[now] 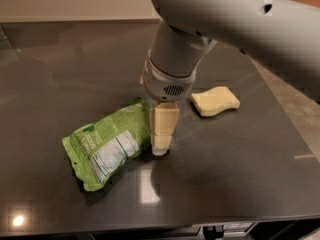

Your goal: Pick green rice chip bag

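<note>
The green rice chip bag (107, 144) lies flat on the dark table (240, 179), left of centre. It is a lime-green crinkly pouch with its white nutrition panel facing up. My gripper (160, 149) hangs from the big grey arm (175, 59) and points straight down. It stands at the bag's right end, just beside its edge, with its tip well above the table top. The gripper covers the bag's right corner.
A pale yellow sponge (216, 100) lies on the table to the right of the gripper. The arm fills the upper middle and right of the view and hides what is behind it. The table's front edge (150, 228) runs along the bottom.
</note>
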Robot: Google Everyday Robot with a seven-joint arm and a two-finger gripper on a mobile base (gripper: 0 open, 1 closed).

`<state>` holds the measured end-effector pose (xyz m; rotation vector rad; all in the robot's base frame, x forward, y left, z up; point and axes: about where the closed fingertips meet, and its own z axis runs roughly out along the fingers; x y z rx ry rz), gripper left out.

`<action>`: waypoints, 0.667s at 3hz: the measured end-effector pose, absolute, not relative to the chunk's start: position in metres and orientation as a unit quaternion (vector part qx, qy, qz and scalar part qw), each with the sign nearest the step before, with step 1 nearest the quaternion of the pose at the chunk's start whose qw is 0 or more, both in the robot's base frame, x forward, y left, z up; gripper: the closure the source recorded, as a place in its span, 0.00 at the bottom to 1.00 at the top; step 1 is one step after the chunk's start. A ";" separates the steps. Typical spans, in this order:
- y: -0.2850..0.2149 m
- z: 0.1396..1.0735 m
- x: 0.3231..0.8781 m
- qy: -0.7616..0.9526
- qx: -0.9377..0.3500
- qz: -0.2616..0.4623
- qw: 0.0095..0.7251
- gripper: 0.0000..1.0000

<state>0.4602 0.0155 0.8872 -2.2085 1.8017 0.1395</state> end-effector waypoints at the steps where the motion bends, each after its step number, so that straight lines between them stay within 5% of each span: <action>1: 0.027 0.869 0.461 0.626 -0.769 0.046 0.122 0.00; 2: 0.033 0.854 0.464 0.628 -0.770 0.035 0.105 0.00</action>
